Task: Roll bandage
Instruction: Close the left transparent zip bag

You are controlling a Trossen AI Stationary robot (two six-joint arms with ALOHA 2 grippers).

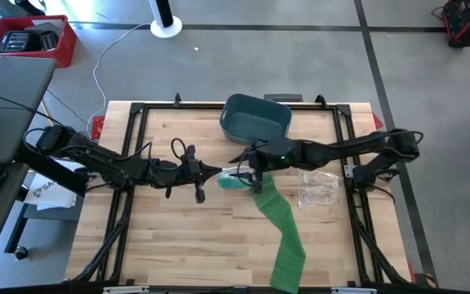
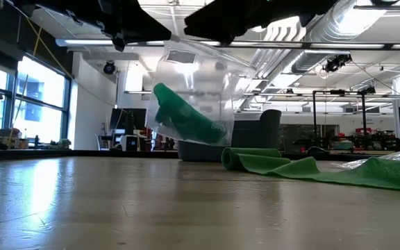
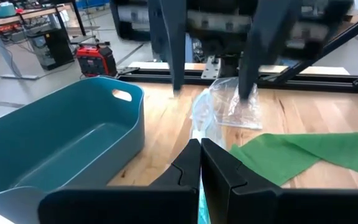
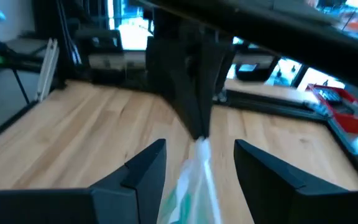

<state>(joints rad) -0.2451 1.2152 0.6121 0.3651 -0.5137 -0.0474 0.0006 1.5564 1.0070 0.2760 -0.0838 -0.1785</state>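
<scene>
Wooden surface [image 1: 178, 237], mid-centre: left end effector [image 1: 219, 172] pressed together, pinching a clear bag [image 2: 193, 97] with green bandage [image 1: 280, 224] inside. Right end effector [image 1: 237, 173] spread, facing it; bandage strip trails near-right.

Green bandage [image 1: 282, 235]; teal tub [image 1: 255, 119]; clear bag [image 2: 193, 97]; pale wood table [image 1: 178, 237].

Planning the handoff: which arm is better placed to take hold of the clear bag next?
Right, probably. The left end effector is shut on the clear bag, holding it up with a green bandage roll inside. The right end effector is open, with the bag's edge between its fingers.
</scene>
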